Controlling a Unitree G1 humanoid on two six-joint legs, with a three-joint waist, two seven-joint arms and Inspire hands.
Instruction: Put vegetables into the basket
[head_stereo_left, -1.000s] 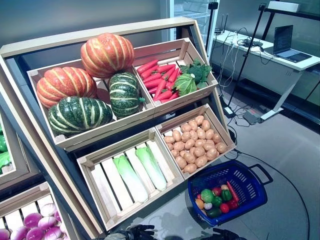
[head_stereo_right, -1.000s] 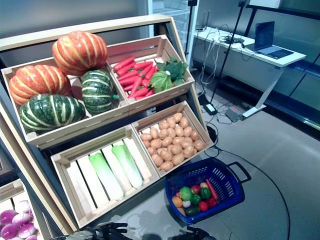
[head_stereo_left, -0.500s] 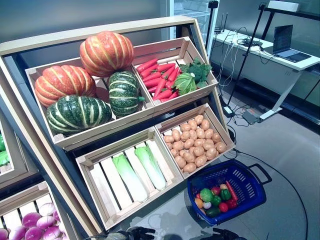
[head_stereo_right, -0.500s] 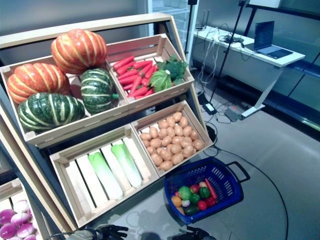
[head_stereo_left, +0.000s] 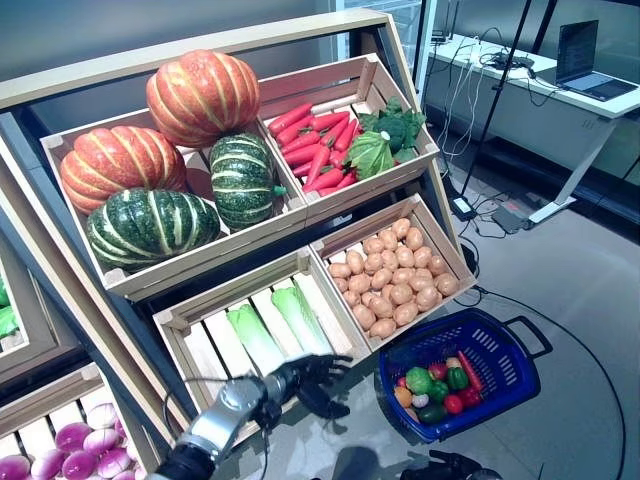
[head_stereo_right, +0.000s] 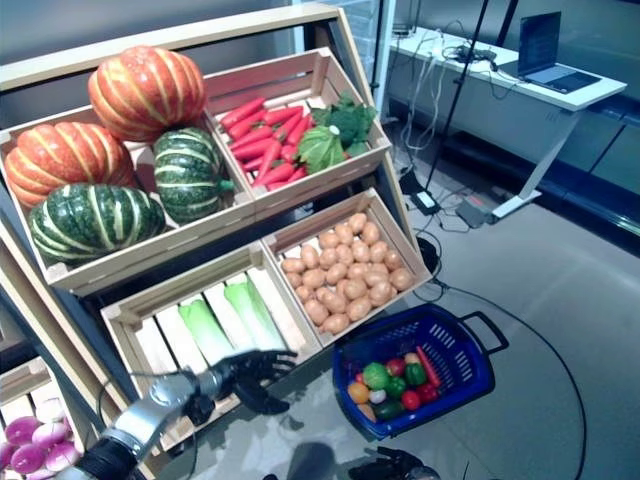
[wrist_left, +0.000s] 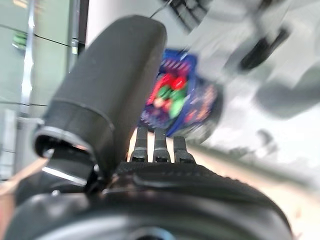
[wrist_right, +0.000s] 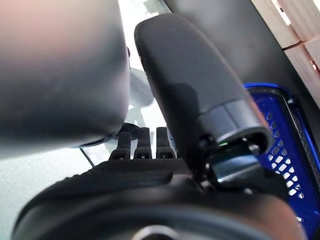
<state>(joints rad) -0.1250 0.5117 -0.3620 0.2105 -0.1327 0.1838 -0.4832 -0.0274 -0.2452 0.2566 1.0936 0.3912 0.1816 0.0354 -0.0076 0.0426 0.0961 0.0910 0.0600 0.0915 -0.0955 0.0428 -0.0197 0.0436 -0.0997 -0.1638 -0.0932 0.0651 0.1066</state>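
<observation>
The cabbages (head_stereo_left: 275, 330) lay side by side in the lower left crate (head_stereo_left: 190, 325), untouched, with the blue basket (head_stereo_left: 500, 345) on the floor to the right, already part-filled with small vegetables. The left robot hand (head_stereo_left: 305, 378) hovered at the crate's front edge, just below the cabbages, fingers spread and holding nothing. This looked like the reach step; next it needed to go up over the rim and close on one. The right robot hand (head_stereo_left: 445, 465) hung low and empty, fingers straight.
</observation>
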